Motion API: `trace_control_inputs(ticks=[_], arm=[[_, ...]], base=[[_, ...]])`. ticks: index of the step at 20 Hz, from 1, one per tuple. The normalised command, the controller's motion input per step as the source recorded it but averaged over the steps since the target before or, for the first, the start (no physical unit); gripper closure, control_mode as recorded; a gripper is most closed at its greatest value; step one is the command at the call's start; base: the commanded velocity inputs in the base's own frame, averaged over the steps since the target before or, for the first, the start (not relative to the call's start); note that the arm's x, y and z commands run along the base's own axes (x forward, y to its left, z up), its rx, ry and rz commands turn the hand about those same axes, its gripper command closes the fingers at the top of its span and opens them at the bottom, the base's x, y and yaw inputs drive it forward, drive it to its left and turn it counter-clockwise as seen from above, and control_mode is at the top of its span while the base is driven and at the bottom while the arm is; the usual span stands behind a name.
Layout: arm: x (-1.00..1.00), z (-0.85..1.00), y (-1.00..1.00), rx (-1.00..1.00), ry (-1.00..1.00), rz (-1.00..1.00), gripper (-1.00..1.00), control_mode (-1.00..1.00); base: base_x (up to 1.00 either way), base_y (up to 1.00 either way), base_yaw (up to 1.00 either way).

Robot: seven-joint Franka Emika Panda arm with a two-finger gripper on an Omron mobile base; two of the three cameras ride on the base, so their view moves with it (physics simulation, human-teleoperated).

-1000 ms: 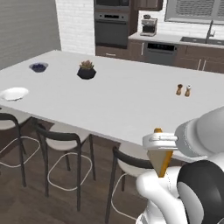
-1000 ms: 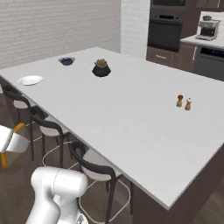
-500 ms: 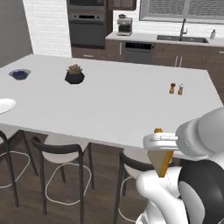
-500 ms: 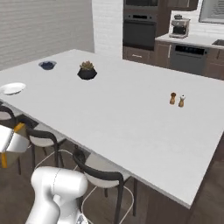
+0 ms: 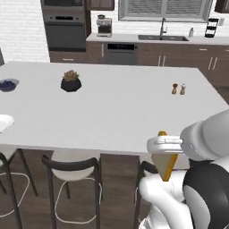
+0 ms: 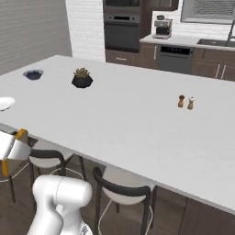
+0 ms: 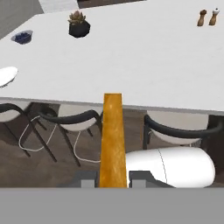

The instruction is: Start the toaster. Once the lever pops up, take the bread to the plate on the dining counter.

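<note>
Gripper (image 7: 113, 177) is clamped on the bread (image 7: 112, 138), slice held edge-on between the fingers (image 7: 85, 178), narrow gap set by the crust thickness. In the hand view the slice runs straight out from the fingertips toward the dining counter (image 7: 144, 61). Arm is tucked low and close to the base, hand held above counter height, over the stools (image 7: 70, 120); in the left base view the slice (image 5: 166, 163) hangs down from the white hand, counter top beyond it. Plate (image 7: 6, 75) sits far off to the left of the fingers at the counter's near edge, well apart from the bread. Past the fingertips, across the counter: bowl of blue berries (image 7: 22, 36) and potted plant (image 7: 79, 24) ahead-left, two shakers (image 7: 207, 17) ahead-right.
</note>
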Motion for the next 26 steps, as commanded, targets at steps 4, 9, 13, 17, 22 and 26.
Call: trace_control_inputs(ticks=[4, 9, 13, 17, 22, 26], arm=[[0.0, 0.0, 0.0, 0.0, 0.0, 0.0, 1.0, 1.0], [0.0, 0.0, 0.0, 0.0, 0.0, 0.0, 1.0, 1.0], [0.0, 0.0, 0.0, 0.0, 0.0, 0.0, 1.0, 1.0], [0.0, 0.0, 0.0, 0.0, 0.0, 0.0, 1.0, 1.0], [0.0, 0.0, 0.0, 0.0, 0.0, 0.0, 1.0, 1.0], [0.0, 0.0, 0.0, 0.0, 0.0, 0.0, 1.0, 1.0]], base=[[-0.11, 1.0, -0.2], [0.01, 1.0, -0.12], [0.11, 1.0, -0.09], [0.23, 1.0, -0.07], [0.34, 1.0, -0.06], [0.54, 1.0, -0.04]])
